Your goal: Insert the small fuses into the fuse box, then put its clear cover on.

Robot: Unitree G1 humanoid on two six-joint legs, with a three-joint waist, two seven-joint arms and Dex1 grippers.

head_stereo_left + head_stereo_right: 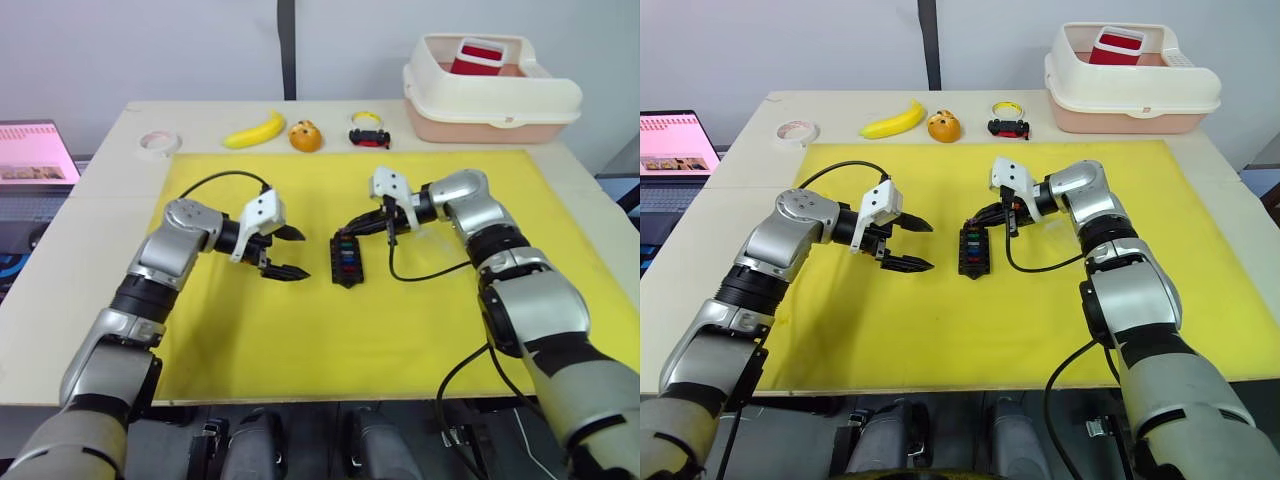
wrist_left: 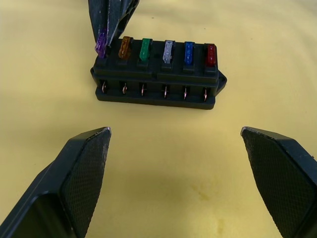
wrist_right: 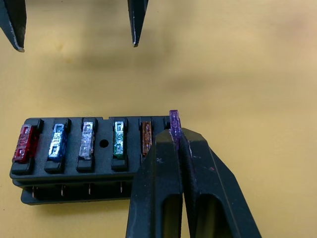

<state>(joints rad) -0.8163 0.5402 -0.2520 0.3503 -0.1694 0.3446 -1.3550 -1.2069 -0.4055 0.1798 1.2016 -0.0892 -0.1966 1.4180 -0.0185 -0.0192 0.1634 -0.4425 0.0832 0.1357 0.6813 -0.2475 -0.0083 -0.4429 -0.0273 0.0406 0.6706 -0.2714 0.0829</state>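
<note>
Pinching the purple fuse (image 3: 174, 120) by its stiff, light, probably slippery top, the right gripper (image 3: 176, 144) seats it; the left gripper (image 2: 176, 148) gapes wide.

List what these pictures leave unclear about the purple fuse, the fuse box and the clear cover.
- Purple fuse: the right pincer covers its lower part in the right wrist view, so seating depth is unknown.
- Fuse box: the slot under that fuse is hidden.
- Clear cover: cannot be made out in the head views; the right arm blocks the mat behind it.
</note>
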